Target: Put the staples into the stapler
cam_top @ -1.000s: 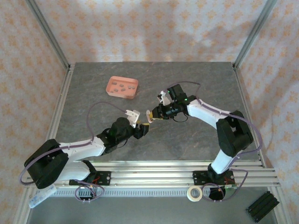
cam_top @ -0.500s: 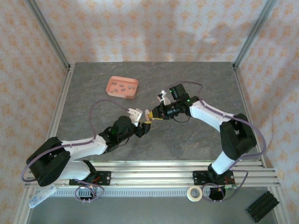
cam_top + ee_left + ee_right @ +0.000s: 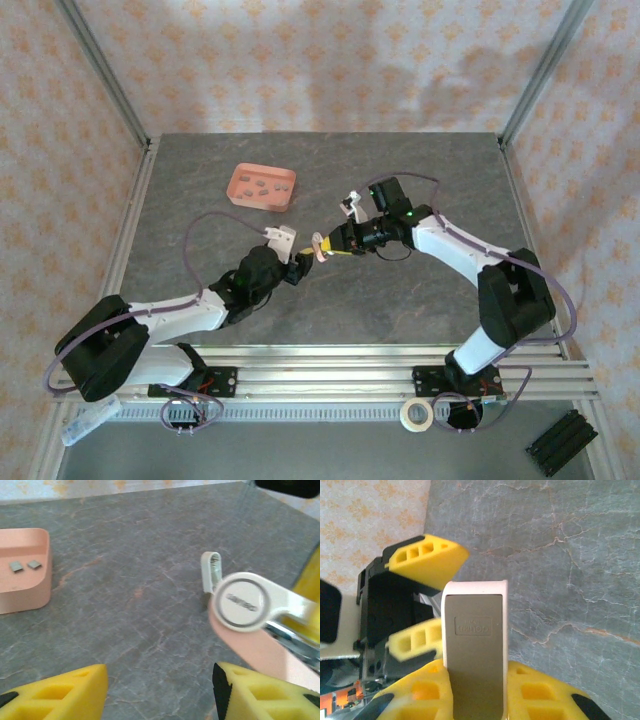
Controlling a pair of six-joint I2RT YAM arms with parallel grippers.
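Note:
The stapler (image 3: 319,248), a thumb-sized pink-and-white piece, hangs above the table's middle with my right gripper (image 3: 333,243) shut on it. In the right wrist view its grey-and-white face (image 3: 476,645) stands between my yellow fingers (image 3: 415,700). My left gripper (image 3: 297,265) is just left of the stapler, open, with bare table between its pads (image 3: 55,692). From the left wrist the stapler (image 3: 247,610) sits just above the right pad. The staples (image 3: 17,566) are small grey bits lying in the salmon-pink tray (image 3: 240,193) at the back left.
The left gripper's yellow fingers (image 3: 427,560) face the stapler's far end in the right wrist view. The tray's wall (image 3: 30,592) lies behind and slightly left of the left gripper. A tape roll (image 3: 416,414) and a black block (image 3: 560,442) lie off the table's near edge.
The left gripper has crept forward and slightly up toward the stapler's end. The right arm has shifted a little right, still holding the stapler.

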